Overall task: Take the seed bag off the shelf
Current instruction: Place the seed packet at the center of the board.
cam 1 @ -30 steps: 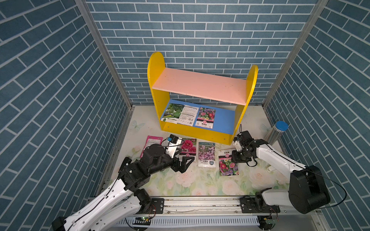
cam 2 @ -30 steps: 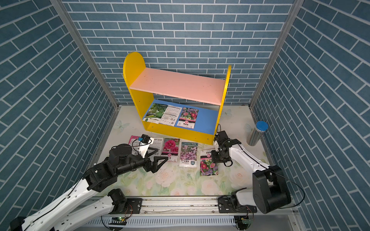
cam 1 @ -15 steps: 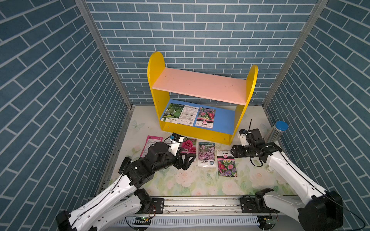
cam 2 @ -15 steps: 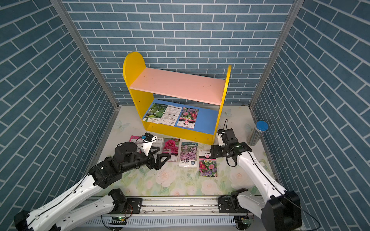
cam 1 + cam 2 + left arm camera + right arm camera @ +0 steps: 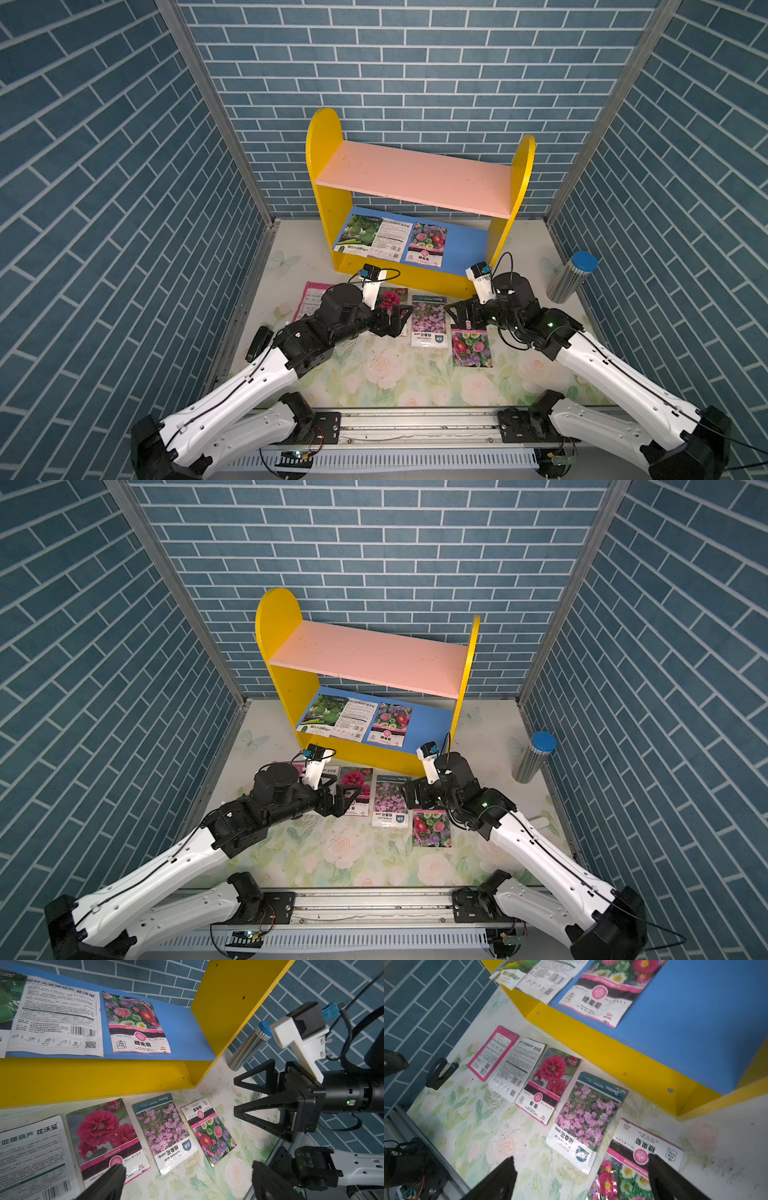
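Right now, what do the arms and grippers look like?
The left arm and right arm are white shells with black joints and thin black cables. The left gripper and right gripper are black, with hollow triangular fingers. White camera mounts with blue plugs sit on both wrists.

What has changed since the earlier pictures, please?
The right pincer opened, let go of the chrysanthemum packet on the table and rose clear of it. The left pincer edged slightly toward the shelf, open as before. The shelf's packets stayed put.
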You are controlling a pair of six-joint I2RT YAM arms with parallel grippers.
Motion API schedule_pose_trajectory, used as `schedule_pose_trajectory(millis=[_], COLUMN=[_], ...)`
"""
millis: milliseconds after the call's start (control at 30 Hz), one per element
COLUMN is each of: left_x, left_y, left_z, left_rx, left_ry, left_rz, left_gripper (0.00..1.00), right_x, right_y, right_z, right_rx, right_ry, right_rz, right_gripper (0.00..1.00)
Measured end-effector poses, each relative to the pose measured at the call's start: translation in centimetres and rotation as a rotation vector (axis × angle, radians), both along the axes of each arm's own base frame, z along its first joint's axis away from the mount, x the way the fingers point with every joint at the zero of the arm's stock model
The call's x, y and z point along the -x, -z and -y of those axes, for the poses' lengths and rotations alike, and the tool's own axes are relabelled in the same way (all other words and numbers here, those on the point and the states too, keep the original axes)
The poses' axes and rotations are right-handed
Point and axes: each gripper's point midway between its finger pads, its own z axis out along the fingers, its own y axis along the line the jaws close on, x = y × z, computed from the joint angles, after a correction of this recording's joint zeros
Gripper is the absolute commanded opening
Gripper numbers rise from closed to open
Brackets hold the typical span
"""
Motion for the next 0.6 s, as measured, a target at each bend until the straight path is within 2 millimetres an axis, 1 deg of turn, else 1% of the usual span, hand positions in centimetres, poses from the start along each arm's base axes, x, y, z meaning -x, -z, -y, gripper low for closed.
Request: schedule_pose_trajectory(millis=[133,367,467,600], left_x=[-0.1,0.0,0.0,-0.1], left_y=[-0.5,-2.9,-3.2,-2.7], left_z=[-0.7,-2.5,-2.8,-2.9], left_rx=[0.003,0.046,0.050,0.043], left_ry=[-0.030,-0.092,-0.110,-0.118], left_rz=[0.015,0.086,0.096,0.091], left_gripper=[1.00,1.00,1.00,1.00], right_x=[-1.6,-5.7,-7.5,-9.4], right_y=[-1.1,-2.8,-3.1,-2.5], right_z=[-1.6,-3.9,-5.0,-6.0], right_rx=[0.014,0.049,0.066,0.102], right_ry=[0.013,0.052,0.063,0.073], right_rz=[0.066,0.170,0.207,0.233], right_gripper=[1.00,0.99,0.98,0.97])
